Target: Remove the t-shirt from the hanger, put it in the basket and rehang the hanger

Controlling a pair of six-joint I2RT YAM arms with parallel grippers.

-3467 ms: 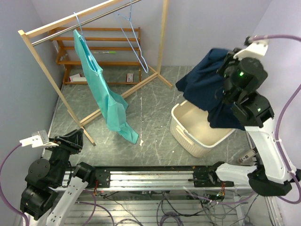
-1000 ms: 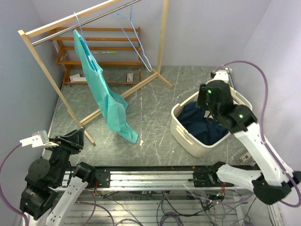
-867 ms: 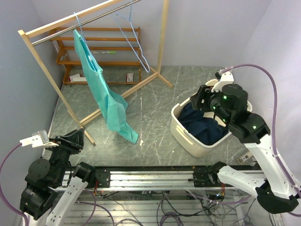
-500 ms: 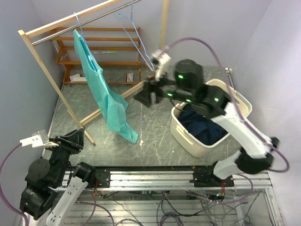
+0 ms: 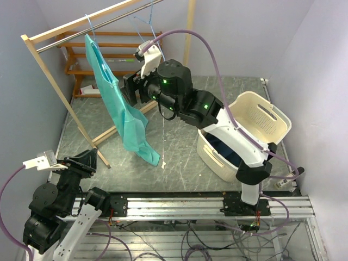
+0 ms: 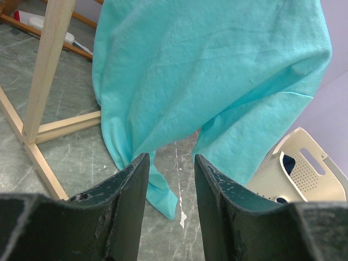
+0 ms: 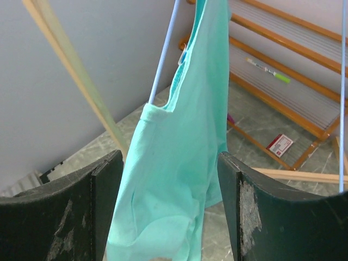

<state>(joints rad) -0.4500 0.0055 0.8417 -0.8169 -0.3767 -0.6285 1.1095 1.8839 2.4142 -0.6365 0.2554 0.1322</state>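
A teal t-shirt [image 5: 117, 103] hangs on a pale blue wire hanger [image 5: 89, 24] from the rail of a wooden rack [image 5: 51, 76]; its hem trails onto the floor. My right gripper [image 5: 130, 89] is stretched out to the shirt's right side at mid height. In the right wrist view the t-shirt [image 7: 185, 136] and the hanger wire [image 7: 163, 54] lie just beyond the open right gripper [image 7: 169, 157], which holds nothing. My left gripper [image 5: 89, 159] rests low at the near left. It is open and empty [image 6: 172, 157] and faces the shirt's lower part [image 6: 206, 70] from a distance.
A second, bare blue hanger [image 5: 155, 41] hangs further right on the rail. A white basket [image 5: 261, 114] with a navy garment [image 5: 223, 149] in it stands at the right, under my right arm. A wooden shelf [image 5: 119, 60] lines the back wall.
My right arm has swung from above the basket leftward across the floor to the teal shirt, its jaws now closing. The navy garment now lies in the basket. The left arm is still.
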